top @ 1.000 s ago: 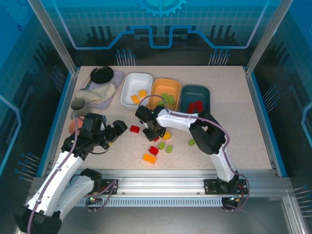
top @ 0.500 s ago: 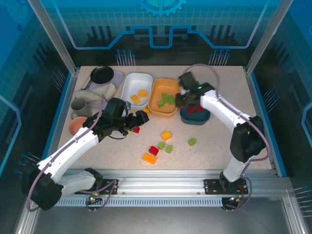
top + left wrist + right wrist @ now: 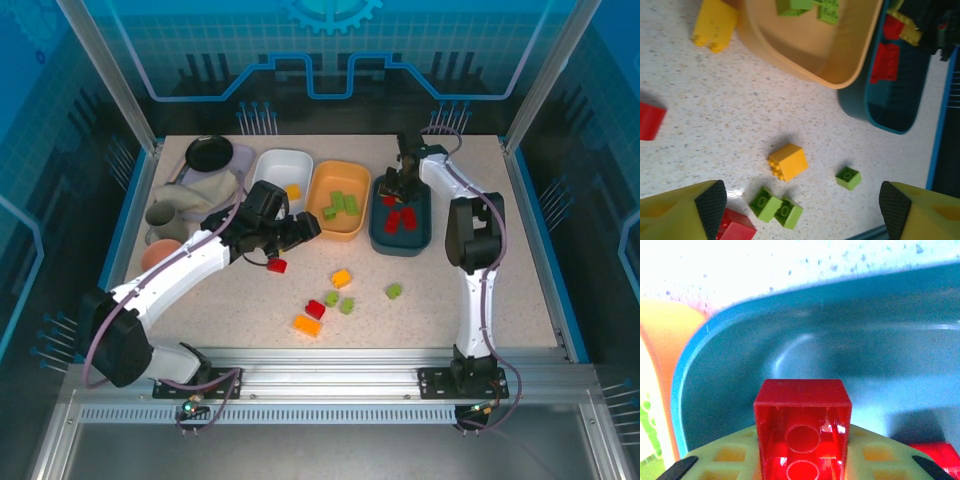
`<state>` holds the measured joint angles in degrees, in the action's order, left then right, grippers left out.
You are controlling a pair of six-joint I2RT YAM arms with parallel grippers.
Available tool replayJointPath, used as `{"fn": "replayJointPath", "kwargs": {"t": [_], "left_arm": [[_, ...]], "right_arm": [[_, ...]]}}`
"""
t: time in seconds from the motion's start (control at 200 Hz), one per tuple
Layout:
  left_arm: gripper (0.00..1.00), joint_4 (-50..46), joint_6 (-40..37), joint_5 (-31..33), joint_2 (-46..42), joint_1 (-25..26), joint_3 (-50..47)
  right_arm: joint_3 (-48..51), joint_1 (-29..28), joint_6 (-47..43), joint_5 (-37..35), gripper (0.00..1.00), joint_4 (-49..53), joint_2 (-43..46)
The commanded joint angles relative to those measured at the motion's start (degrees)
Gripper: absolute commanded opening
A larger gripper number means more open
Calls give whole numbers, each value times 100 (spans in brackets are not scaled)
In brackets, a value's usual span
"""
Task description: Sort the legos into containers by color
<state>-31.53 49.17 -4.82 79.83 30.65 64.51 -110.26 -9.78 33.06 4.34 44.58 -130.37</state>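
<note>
presently a red lego (image 3: 802,440) is held in the jaws of the right gripper (image 3: 393,190) over the dark teal dish (image 3: 420,240), while the left gripper (image 3: 298,229) is spread wide above loose legos (image 3: 788,162) on the tabletop (image 3: 715,100).

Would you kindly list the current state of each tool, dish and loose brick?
left tool, open, empty
right tool, shut on red brick
white dish, holds yellow brick
orange dish, holds green bricks
teal dish, holds red bricks
loose bricks, unsorted on table

No legible text, label, brand, number or sign on any surface
</note>
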Motion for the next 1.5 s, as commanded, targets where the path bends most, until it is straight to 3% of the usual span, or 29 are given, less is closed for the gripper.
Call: {"fn": "replayJointPath", "kwargs": {"t": [0.0, 0.165, 0.245, 0.345, 0.545, 0.7, 0.955, 1.265, 1.496], "left_arm": [[82, -637, -249, 517, 149, 39, 228], [74, -1072, -872, 814, 481, -39, 413], [66, -1081, -1188, 851, 628, -184, 398], [65, -988, -1671, 910, 844, -313, 395], [65, -643, -2518, 1115, 1607, -348, 589], [70, -405, -2771, 1335, 2167, -341, 795], [72, 24, -2992, 1346, 2846, -341, 1044], [66, 422, -3145, 1551, 3392, -444, 1295], [52, 680, -3236, 1595, 3613, -488, 1403]], "right_arm": [[-450, 111, 139, 277, 38, 451, -261], [-399, 88, -80, 338, 56, 451, -64], [-262, 40, -233, 357, 59, 441, 266], [76, -32, -392, 359, 59, 348, 863], [2171, -423, -485, 525, 56, -696, 2885], [3970, -916, -306, 755, 57, -1605, 4392], [5678, -1358, 278, 630, 60, -1778, 6113], [5673, -1384, 200, 463, 60, -1354, 6454], [5517, -1386, 34, 539, 61, -1109, 6370]]}}
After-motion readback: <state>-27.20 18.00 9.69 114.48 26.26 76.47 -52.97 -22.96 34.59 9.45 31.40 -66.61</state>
